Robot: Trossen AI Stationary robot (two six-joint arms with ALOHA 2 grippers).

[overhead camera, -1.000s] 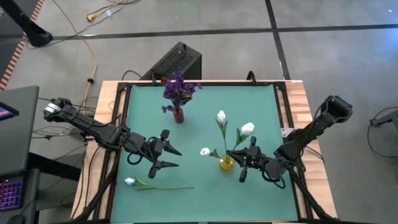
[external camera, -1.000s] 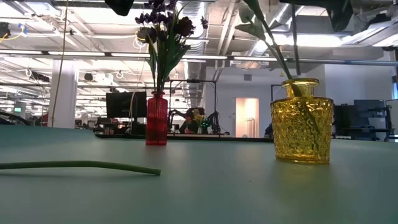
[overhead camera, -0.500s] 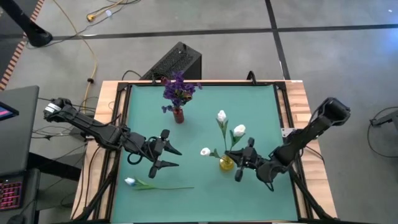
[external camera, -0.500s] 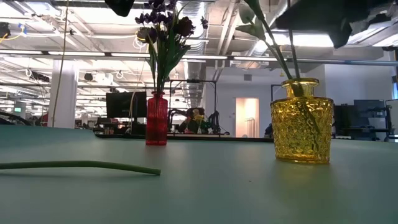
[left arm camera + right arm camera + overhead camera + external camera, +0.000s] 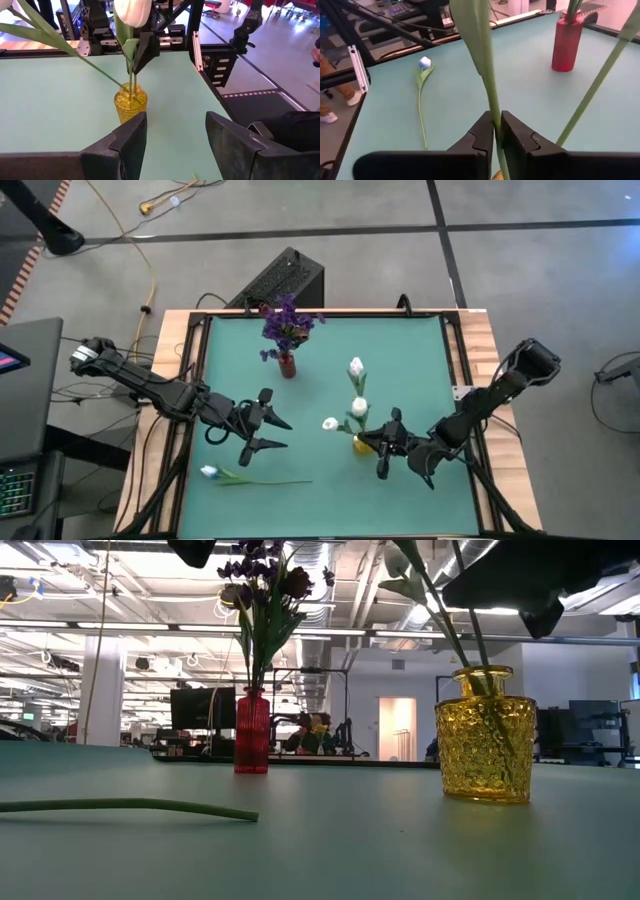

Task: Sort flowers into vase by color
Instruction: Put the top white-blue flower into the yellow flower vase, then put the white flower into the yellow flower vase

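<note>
Green table (image 5: pixel 420 370): right fingers (image 5: pixel 495 131) pinch a white flower's stem (image 5: pixel 489 75); left fingers (image 5: pixel 127 137) spread.

The left gripper (image 5: pixel 175 145) fills the foreground, its two dark fingers (image 5: pixel 122 145) set well apart with nothing between them. Beyond them a yellow glass vase (image 5: pixel 130 102) stands upright on the green table (image 5: pixel 55 100). Green stems (image 5: pixel 131 75) rise from the vase's mouth, and one long stem (image 5: pixel 60 47) leans away at a slant. Directly above the vase a white tulip bud (image 5: pixel 132 12) tops a stem, with the right gripper (image 5: pixel 145 50) dark just behind that stem. Behind the vase runs the table's black frame (image 5: pixel 197 47).
</note>
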